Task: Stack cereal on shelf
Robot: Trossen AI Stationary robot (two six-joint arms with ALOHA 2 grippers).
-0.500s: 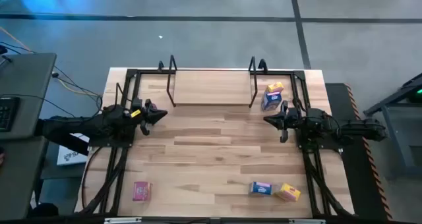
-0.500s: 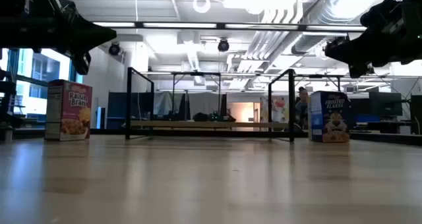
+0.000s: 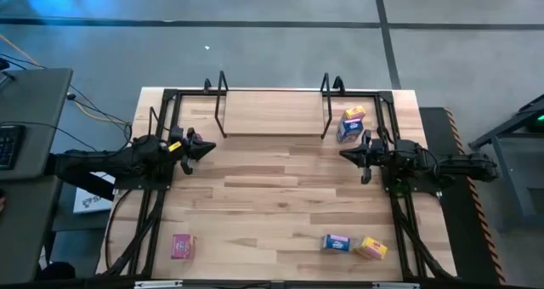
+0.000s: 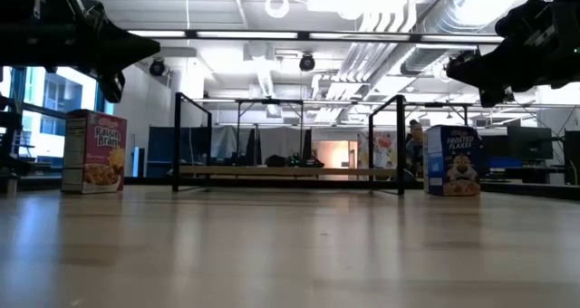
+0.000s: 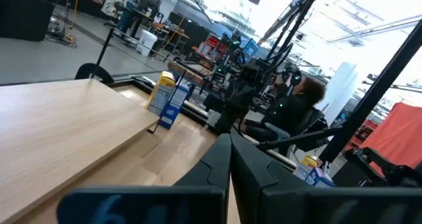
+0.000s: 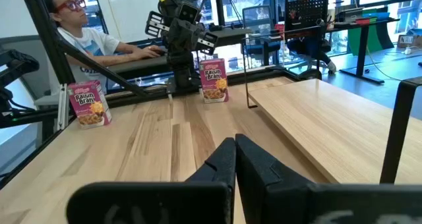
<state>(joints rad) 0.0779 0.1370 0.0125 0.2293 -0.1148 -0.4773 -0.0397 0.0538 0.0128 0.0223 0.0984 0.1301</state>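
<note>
A: Where do the arms stand?

B: The left gripper [image 3: 206,148] hangs above the table [image 3: 280,195] at its left side, tip pointing toward the middle. Its fingers are pressed together with nothing between them. The right gripper [image 3: 346,155] mirrors it on the right side, fingers also closed and empty. Both hang well above the wood in the low view.

A: And the shelf?

B: The shelf [image 3: 272,115] sits at the far edge, between the two grippers and beyond them, its board bare between the black wire uprights.

A: The cereal?

B: Two boxes, a yellow box [image 3: 354,113] and a blue box [image 3: 348,129], stand just past the right gripper, beside the shelf's right upright, touching or nearly touching each other. The left wrist view shows the same pair across the table.

A: Others?

B: A pink box [image 3: 182,246] lies near the front edge, well in front of the left gripper toward its own side. Another blue carton [image 3: 337,242] and a yellow carton [image 3: 371,248] lie close together at the front, on the right gripper's side. The right wrist view shows two Raisin Bran boxes [image 6: 214,80] standing upright beyond its fingers.

A: Anyone about?

B: A person [image 6: 92,36] sits beyond the table in the right wrist view.
</note>
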